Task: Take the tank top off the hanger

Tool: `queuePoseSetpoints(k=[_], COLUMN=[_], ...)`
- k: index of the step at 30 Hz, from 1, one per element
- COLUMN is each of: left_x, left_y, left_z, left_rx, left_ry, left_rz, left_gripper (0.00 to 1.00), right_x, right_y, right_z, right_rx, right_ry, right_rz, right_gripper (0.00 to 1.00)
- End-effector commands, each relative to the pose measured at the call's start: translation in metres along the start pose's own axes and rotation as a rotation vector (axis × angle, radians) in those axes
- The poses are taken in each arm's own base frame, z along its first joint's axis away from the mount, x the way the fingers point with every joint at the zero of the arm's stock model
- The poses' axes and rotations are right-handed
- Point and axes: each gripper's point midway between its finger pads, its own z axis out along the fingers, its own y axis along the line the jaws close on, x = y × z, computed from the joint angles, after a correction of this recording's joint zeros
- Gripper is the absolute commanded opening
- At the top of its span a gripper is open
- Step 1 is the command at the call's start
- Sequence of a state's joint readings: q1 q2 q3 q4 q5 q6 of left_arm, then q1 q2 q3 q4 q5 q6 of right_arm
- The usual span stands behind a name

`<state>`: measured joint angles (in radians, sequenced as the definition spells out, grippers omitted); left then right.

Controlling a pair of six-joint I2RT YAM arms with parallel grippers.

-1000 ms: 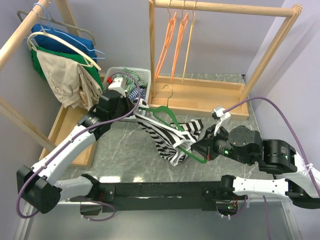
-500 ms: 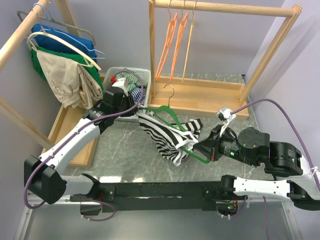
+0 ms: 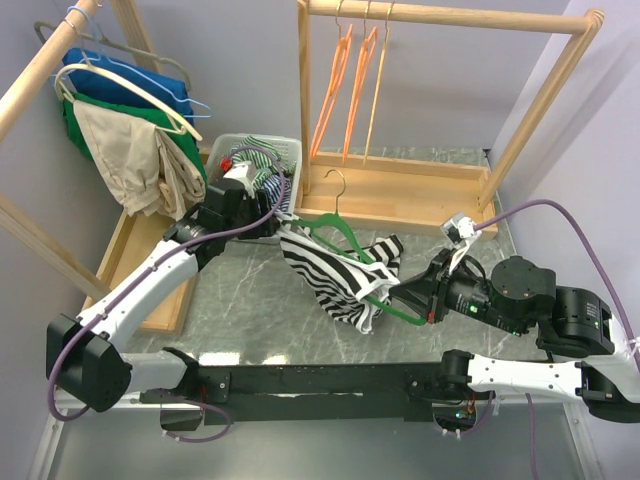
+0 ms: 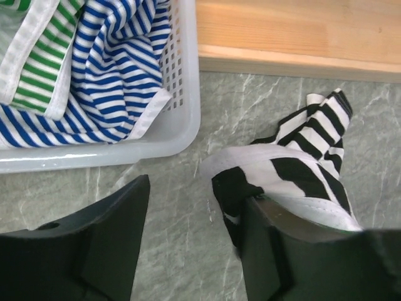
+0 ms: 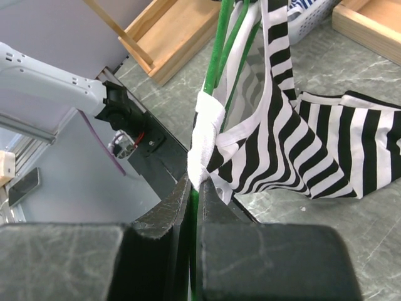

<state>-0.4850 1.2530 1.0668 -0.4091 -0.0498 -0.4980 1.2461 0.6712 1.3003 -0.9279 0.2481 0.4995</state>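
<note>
Grey tabletop (image 4: 175, 188): tank top (image 4: 301, 169) touching left claw (image 4: 195, 200).

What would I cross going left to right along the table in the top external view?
Hanging beige garment → white basket → striped tank top → right gripper, shut on the green hanger.

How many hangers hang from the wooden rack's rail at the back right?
3: one orange hanger near the rail's left end, a second orange hanger beside it, and a tan hanger just right of them. None appears hidden.
</note>
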Motion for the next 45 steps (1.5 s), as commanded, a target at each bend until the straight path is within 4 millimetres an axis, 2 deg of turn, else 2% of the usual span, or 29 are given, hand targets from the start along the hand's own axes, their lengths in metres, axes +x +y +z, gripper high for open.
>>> queuePoseSetpoints(k=[1,4,5,6,8,9,13,15,16,17,19,20,22,26,29,32,36,41,45], left_x=[-0.028,-0.038,-0.043,-0.045,-0.049,-0.040,-0.016,-0.006,-0.002,0.004,0.013,0.015,0.018,0.014,0.010,0.001,0.011,0.038,0.021], left_y=[-0.014,-0.022,-0.024,-0.025,-0.026,-0.024,-0.015,-0.015,-0.013,-0.010,-0.008,-0.007,-0.004,0.001,0.007,-0.001,-0.011,0.019,0.035], left_z=[-0.008,-0.010,-0.012,-0.012,-0.014,-0.007,-0.002,-0.002,-0.001,-0.002,-0.002,-0.003,-0.009,-0.022,-0.034,-0.046,-0.046,-0.032,-0.031], left_rx=[0.078,0.113,0.116,0.116,0.109,0.096,0.043,0.046,0.034,0.020,0.023,0.023,0.019,0.003,-0.017,0.037,0.093,-0.049,-0.144], left_ry=[-0.100,-0.123,-0.140,-0.147,-0.133,-0.085,0.041,0.076,0.093,0.116,0.139,0.141,0.130,0.084,0.040,-0.008,0.046,0.111,0.046], left_rz=[0.041,0.056,0.054,0.050,0.042,0.039,-0.011,-0.033,-0.037,-0.039,-0.037,-0.038,-0.042,-0.053,-0.056,-0.047,-0.049,-0.068,-0.050], left_gripper=[0.57,0.32,0.08,0.01,0.01,0.01,0.01,0.23,0.39,0.48,0.60,0.72,0.76,0.91,0.98,0.99,0.99,1.00,0.96], right_x=[-0.030,-0.029,-0.029,-0.030,-0.032,-0.033,-0.034,-0.035,-0.034,-0.035,-0.036,-0.035,-0.036,-0.033,-0.031,-0.029,-0.029,-0.033,-0.029], right_y=[0.028,0.029,0.030,0.030,0.031,0.031,0.027,0.026,0.026,0.027,0.027,0.027,0.027,0.025,0.023,0.022,0.023,0.028,0.031], right_z=[-0.007,-0.007,-0.007,-0.008,-0.009,-0.011,-0.010,-0.008,-0.006,-0.006,-0.006,-0.005,-0.006,-0.004,-0.002,0.001,0.002,-0.003,-0.007], right_rx=[-0.133,-0.141,-0.144,-0.148,-0.153,-0.157,-0.147,-0.140,-0.140,-0.147,-0.147,-0.147,-0.144,-0.134,-0.123,-0.118,-0.123,-0.162,-0.176], right_ry=[-0.114,-0.109,-0.109,-0.110,-0.121,-0.129,-0.156,-0.163,-0.160,-0.168,-0.172,-0.169,-0.170,-0.160,-0.159,-0.152,-0.157,-0.183,-0.143], right_rz=[0.030,0.029,0.029,0.029,0.031,0.031,0.017,0.013,0.004,0.002,-0.002,-0.003,-0.001,0.001,0.008,0.007,0.007,0.007,0.003], right_gripper=[0.00,0.00,0.00,0.00,0.00,0.00,0.00,0.00,0.00,0.00,0.00,0.00,0.00,0.00,0.00,0.00,0.00,0.00,0.00])
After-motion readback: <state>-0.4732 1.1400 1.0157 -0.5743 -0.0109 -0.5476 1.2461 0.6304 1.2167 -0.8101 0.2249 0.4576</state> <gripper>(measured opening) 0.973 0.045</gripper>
